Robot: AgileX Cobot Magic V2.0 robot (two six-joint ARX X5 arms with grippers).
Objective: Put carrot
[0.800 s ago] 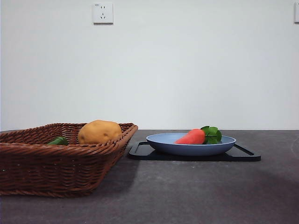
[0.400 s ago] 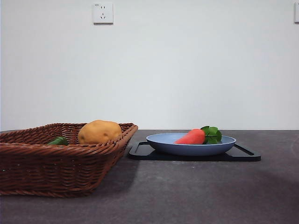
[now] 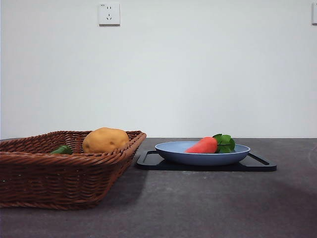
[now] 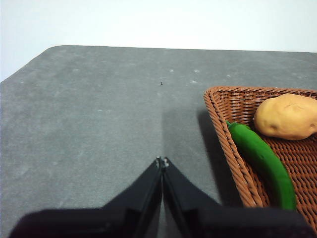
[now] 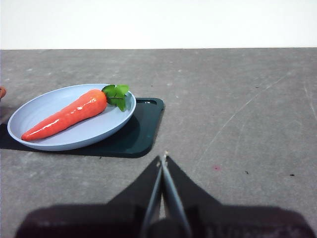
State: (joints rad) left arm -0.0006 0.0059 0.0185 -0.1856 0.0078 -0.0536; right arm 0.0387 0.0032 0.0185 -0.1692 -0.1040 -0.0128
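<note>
The carrot [image 3: 203, 145] [image 5: 67, 114], red-orange with green leaves at its thick end, lies in a light blue plate [image 3: 171, 151] [image 5: 99, 130] that rests on a black tray [image 3: 257, 163] [image 5: 138, 129]. My right gripper [image 5: 163, 157] is shut with nothing in it, over bare table a little way from the tray. My left gripper [image 4: 162, 160] is also shut and holds nothing, over bare table beside the wicker basket [image 4: 223, 124]. Neither gripper shows in the front view.
The brown wicker basket [image 3: 59, 173] stands at the left, with a yellow-brown potato [image 3: 105, 140] [image 4: 287, 116] and a green vegetable [image 3: 62, 149] [image 4: 262, 161] in it. A wall socket [image 3: 109, 14] is on the white wall behind.
</note>
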